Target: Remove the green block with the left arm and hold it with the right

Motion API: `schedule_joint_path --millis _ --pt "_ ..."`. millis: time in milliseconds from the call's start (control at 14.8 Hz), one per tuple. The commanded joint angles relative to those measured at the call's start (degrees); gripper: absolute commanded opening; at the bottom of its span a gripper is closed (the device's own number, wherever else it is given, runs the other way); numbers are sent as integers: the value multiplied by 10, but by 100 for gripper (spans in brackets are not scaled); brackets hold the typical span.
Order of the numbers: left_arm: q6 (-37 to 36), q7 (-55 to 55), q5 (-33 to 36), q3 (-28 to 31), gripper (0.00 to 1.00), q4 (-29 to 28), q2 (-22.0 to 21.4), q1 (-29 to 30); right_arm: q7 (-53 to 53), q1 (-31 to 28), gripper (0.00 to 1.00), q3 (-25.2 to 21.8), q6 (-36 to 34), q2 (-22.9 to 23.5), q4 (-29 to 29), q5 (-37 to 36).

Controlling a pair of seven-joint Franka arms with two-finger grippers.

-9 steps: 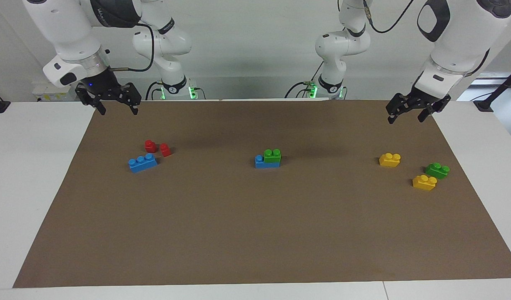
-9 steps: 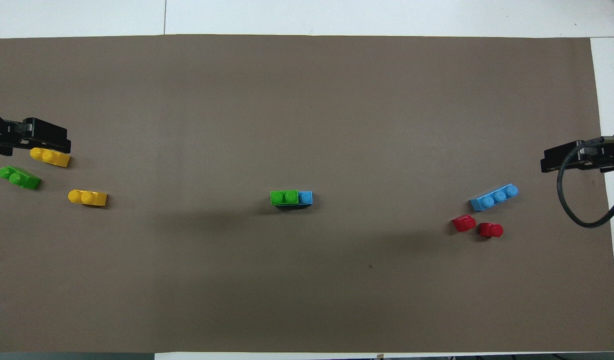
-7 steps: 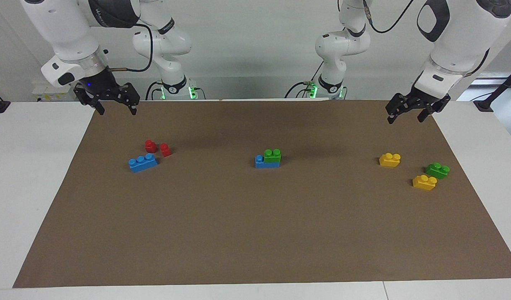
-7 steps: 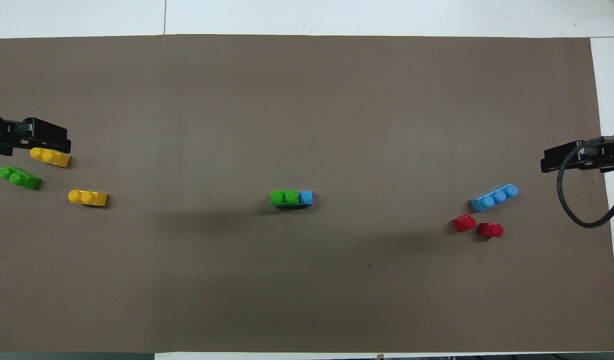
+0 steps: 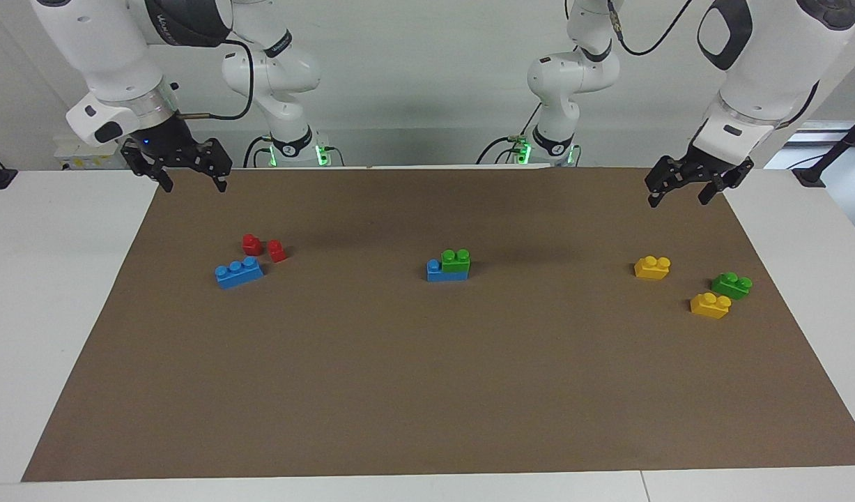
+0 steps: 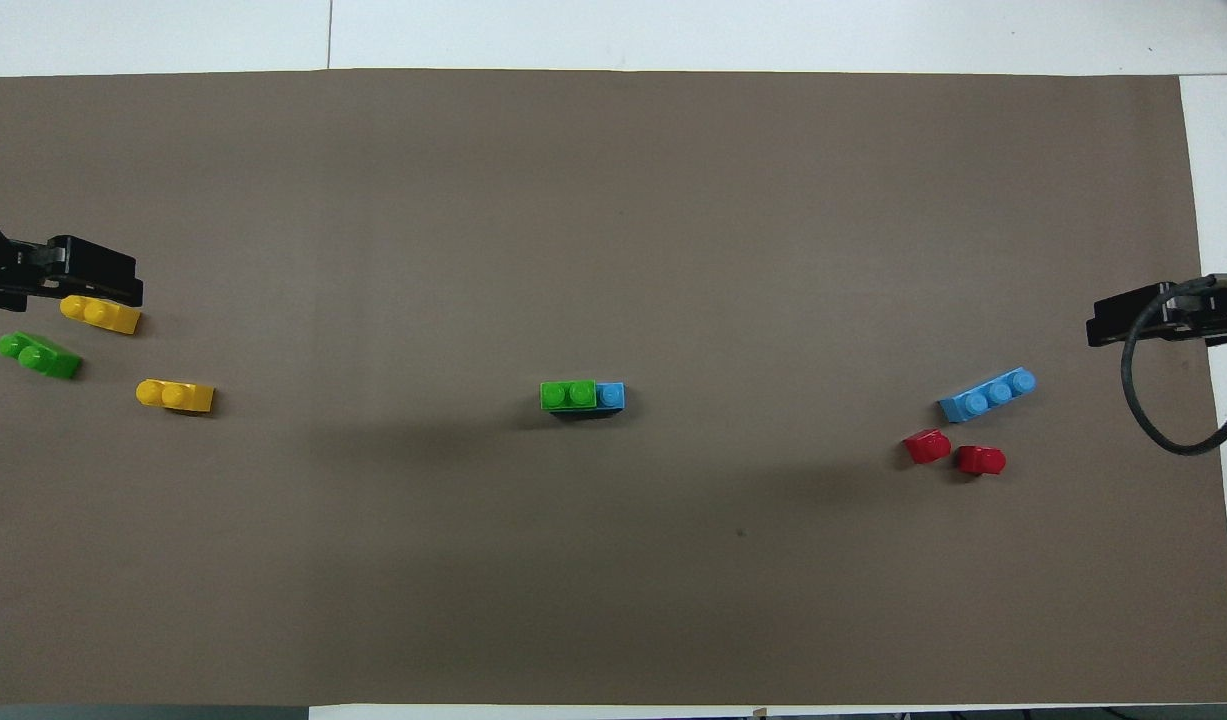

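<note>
The green block (image 5: 456, 261) is seated on a blue brick (image 5: 444, 271) at mid-mat, stacked toward the left arm's end so that one blue stud is left exposed at the right arm's end; nothing is touching the stack. A brown mat (image 5: 427, 390) covers the table. The left gripper (image 5: 687, 188) is held in the air over the middle of the mat's edge at its own end, fingers spread wide, nothing between them. The right gripper (image 5: 194, 180) is held in the air over the middle of the mat's edge at its own end, fingers likewise spread wide and empty. Both are well apart from the stack. A second green brick (image 5: 732, 284) lies loose at the left arm's end, with one yellow brick (image 5: 710, 305) just beside it and another yellow brick (image 5: 652, 267) near. At the right arm's end a loose blue three-stud brick (image 5: 238, 272) is seen, with two small red bricks (image 5: 263, 247) just beside it, nearer to the robots.
</note>
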Motion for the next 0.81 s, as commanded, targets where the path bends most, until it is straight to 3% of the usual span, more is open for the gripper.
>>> schedule_joint_path --millis 0,202,404,742 --pt "17 -8 -9 -3 100 -26 -16 0 75 -3 99 12 27 0 -2 -5" --pt "28 -92 -9 -8 100 -54 -31 -13 269 42 96 14 55 3 -20 1" --pt "65 -189 -10 -8 100 -92 -46 -42 488 76 96 14 96 14 -42 67" --pt "123 -328 -20 -8 100 -169 -81 -85 700 122 96 14 136 79 -48 176"
